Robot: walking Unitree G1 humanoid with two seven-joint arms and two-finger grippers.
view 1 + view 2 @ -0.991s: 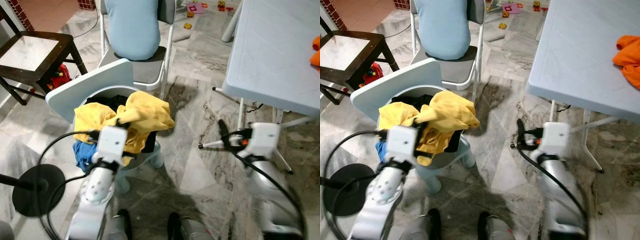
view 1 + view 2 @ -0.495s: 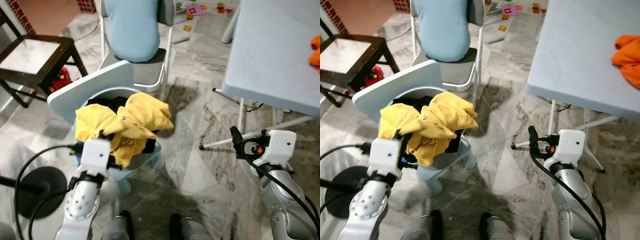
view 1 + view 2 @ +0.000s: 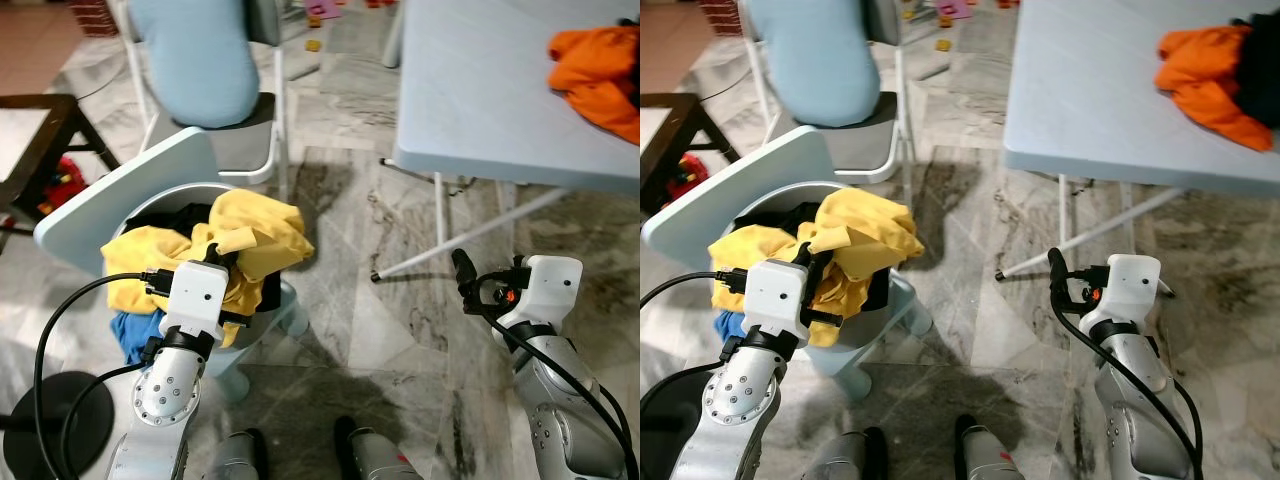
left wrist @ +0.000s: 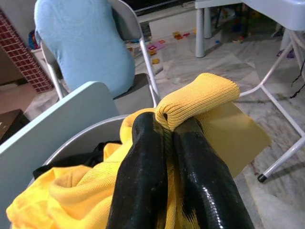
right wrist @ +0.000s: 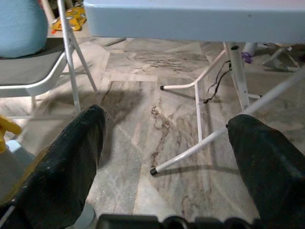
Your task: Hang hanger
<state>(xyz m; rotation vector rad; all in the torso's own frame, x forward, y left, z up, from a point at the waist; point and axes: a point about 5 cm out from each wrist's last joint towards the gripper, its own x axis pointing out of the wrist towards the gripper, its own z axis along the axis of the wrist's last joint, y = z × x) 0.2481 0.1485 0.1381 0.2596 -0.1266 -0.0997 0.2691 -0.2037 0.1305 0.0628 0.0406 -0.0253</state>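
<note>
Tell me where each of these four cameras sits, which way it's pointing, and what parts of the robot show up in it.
Left eye view: head camera, looking down at the laundry basket, the yellow garment and the table; both silver arms show.
Right eye view: same head, same scene, shifted sideways; orange cloth on the table.
Left wrist view: along the left gripper, shut on the yellow garment.
Right wrist view: along the open right gripper, toward the floor and the table legs.
Shared: the folding chair appears in all four.
</note>
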